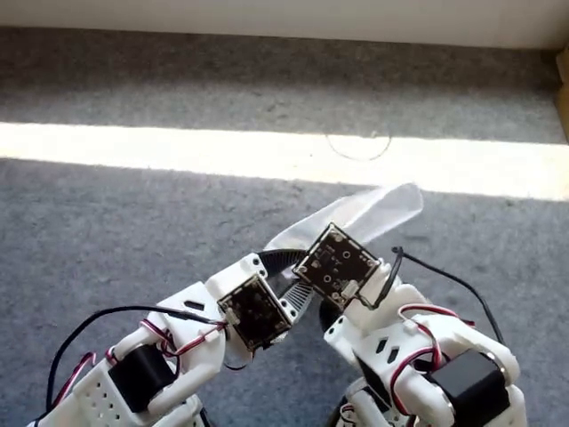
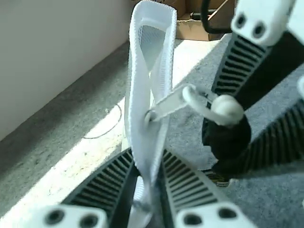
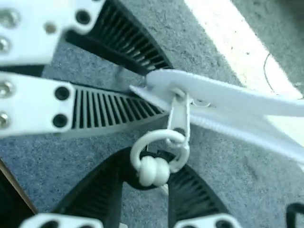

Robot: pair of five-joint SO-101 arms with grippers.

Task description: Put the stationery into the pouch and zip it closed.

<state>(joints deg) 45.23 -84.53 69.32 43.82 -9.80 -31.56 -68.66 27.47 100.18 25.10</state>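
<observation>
Jaws of the left gripper (image 2: pixel 148 166) were pressed together on the near end of the pouch (image 1: pixel 378 212), with the white zipper tape pinched between the ribbed black fingers (image 2: pixel 107 187). Jaws of the right gripper (image 3: pixel 147 160) were closed at their tips on the cord loop (image 3: pixel 141 142) hanging from the zipper pull (image 3: pixel 179 116). The white bead (image 3: pixel 153 172) on that loop sat right at the fingertips. In the high view the two grippers met tip to tip at the near middle of the grey mat (image 1: pixel 107 231), left arm coming in from the near left, right arm from the near right. The pouch was white and translucent and ran from the grippers away to the far right, its far end reaching the edge of the sunlit strip (image 1: pixel 178 151). Could not tell whether that far end rested on the mat. The slider (image 3: pixel 178 95) sat close to the end gripped by the left gripper. Beyond the slider, the two zipper tapes stood apart, so the mouth was open along most of its length. Pouch contents could not be made out. A thin dark curved line (image 1: pixel 356 148) lay on the sunlit strip, well apart from the pouch.
</observation>
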